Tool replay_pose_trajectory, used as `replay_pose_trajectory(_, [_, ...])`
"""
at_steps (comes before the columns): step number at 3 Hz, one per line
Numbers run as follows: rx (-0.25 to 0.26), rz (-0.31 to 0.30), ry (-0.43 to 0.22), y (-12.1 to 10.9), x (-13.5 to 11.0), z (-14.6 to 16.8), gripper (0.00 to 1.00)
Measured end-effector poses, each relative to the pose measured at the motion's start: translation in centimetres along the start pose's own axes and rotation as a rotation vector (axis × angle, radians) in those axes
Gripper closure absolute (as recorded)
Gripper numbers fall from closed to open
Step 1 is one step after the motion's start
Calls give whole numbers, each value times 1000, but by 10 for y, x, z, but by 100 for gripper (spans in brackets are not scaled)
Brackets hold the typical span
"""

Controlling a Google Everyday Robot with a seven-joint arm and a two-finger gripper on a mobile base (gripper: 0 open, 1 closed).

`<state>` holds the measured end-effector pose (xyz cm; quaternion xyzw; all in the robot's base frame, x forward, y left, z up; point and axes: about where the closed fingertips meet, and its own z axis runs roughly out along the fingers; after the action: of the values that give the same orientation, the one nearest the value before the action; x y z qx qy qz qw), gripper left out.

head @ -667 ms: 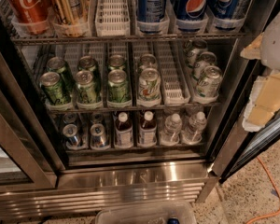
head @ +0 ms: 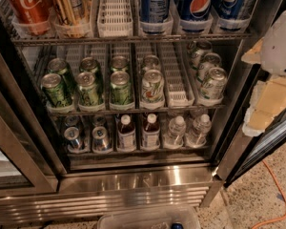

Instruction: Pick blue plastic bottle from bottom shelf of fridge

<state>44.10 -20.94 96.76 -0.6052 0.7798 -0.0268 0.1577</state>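
The fridge [head: 133, 194] stands open in the camera view. On its bottom shelf [head: 138, 153], two small bottles with white caps, dark brown liquid and pale labels stand side by side: one blue plastic bottle [head: 126, 132] and a second like it [head: 150, 130]. My gripper [head: 266, 104], cream and white, hangs at the right edge of the view. It is outside the fridge by the right door frame, level with the middle and bottom shelves, well apart from the bottles and holding nothing that I can see.
Silver cans [head: 86, 138] stand left of the bottles and clear water bottles [head: 186, 130] right of them. Green cans [head: 90, 87] fill the middle rack, with cola and Pepsi cans above. A clear plastic bin [head: 150, 218] and an orange cable [head: 271, 194] lie on the floor.
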Motion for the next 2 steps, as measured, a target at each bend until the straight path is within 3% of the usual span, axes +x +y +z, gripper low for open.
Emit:
replay_pose_trajectory(1, [-27, -173, 88, 22, -15, 9, 0])
replay_pose_trajectory(2, [-17, -194, 94, 20, -14, 10, 0])
